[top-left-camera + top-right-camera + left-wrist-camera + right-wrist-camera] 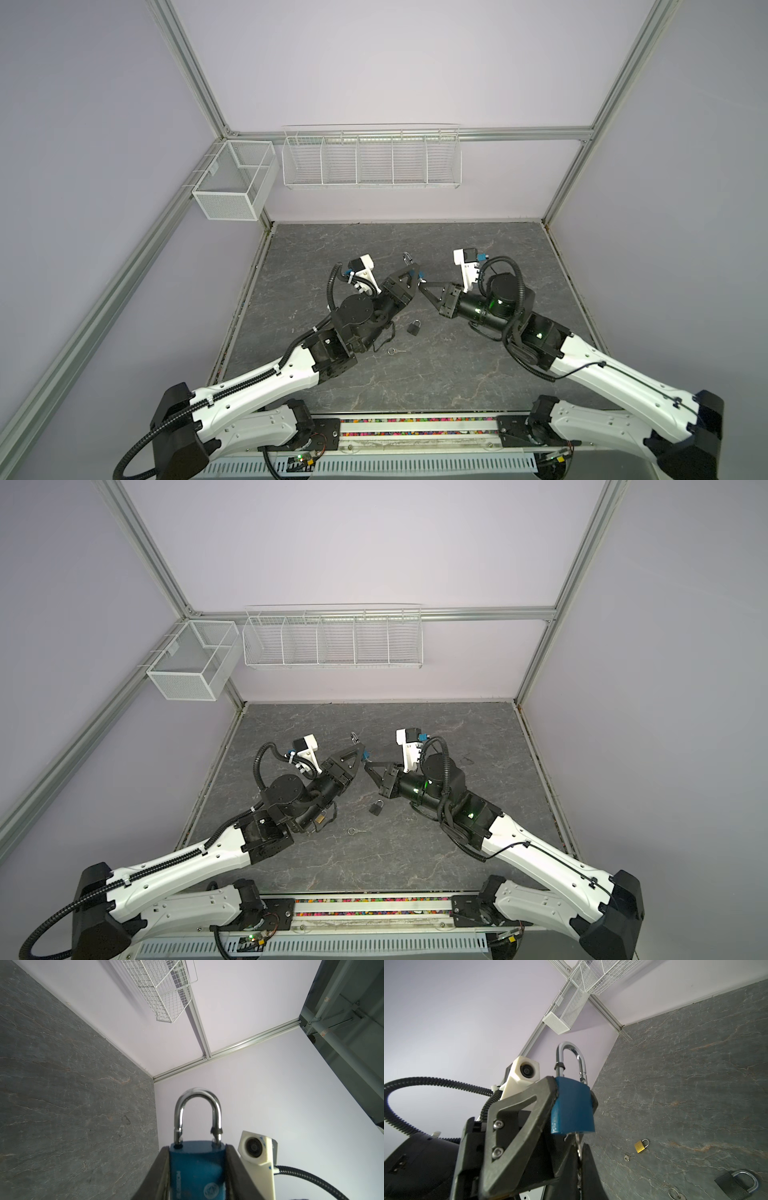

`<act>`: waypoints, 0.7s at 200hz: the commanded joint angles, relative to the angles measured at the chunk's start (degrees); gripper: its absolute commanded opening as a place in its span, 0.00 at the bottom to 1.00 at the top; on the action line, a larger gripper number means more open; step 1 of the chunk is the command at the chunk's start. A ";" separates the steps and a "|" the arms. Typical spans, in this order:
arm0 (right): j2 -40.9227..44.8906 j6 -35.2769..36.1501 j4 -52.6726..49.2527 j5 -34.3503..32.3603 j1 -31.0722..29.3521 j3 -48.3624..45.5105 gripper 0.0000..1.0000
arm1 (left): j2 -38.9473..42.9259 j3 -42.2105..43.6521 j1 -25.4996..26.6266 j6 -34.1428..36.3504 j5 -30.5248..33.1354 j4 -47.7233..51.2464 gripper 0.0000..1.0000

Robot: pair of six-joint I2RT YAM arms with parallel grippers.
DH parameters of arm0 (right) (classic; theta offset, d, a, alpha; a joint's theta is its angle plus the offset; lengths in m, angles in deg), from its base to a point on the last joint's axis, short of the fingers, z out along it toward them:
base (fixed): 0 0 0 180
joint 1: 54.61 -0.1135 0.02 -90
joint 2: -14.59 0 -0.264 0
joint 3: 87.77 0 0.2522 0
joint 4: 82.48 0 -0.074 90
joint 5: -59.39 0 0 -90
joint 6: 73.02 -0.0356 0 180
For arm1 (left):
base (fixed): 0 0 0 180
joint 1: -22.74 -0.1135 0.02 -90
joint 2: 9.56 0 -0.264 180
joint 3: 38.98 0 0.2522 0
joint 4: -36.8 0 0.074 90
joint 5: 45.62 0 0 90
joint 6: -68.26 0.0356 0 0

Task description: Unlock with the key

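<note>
The left gripper (pixel 409 274) is clamped on the body of a blue padlock (pixel 572 1109) and holds it above the table (pixel 457 374). Its fingers (pixel 162 1169) press two opposite sides of the body, and the chrome shackle (pixel 196 1095) points away from the wrist. One leg of the shackle sits in the body. The tapered tip of the other leg shows at the body's top; whether it is latched cannot be told.

The right gripper (pixel 579 1159) is closed tight on a key (pixel 578 1145), whose blade enters the underside of the blue padlock. In both top views the two grippers meet tip to tip over the middle of the table.

On the table, nearer the robot's base, a black padlock (pixel 414 327) lies between the arms, with a ringed key (pixel 392 351) near it. A brass padlock (pixel 641 1146) lies apart from these, a small key (pixel 626 1157) just beside it.

On the back wall hangs a white wire rack (pixel 370 162) with a mesh basket (pixel 232 178) to its left
</note>
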State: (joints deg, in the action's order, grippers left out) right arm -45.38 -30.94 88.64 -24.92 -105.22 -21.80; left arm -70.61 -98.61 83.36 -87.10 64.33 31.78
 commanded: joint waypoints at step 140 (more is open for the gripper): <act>-4.70 22.42 -26.98 -7.07 -0.98 10.65 0.73 | 18.89 5.27 1.80 45.65 6.45 26.64 0.00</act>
State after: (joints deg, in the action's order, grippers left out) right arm -49.31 -13.11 69.89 -28.83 -106.35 -13.89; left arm -56.41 -97.87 85.07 -56.68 71.21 57.07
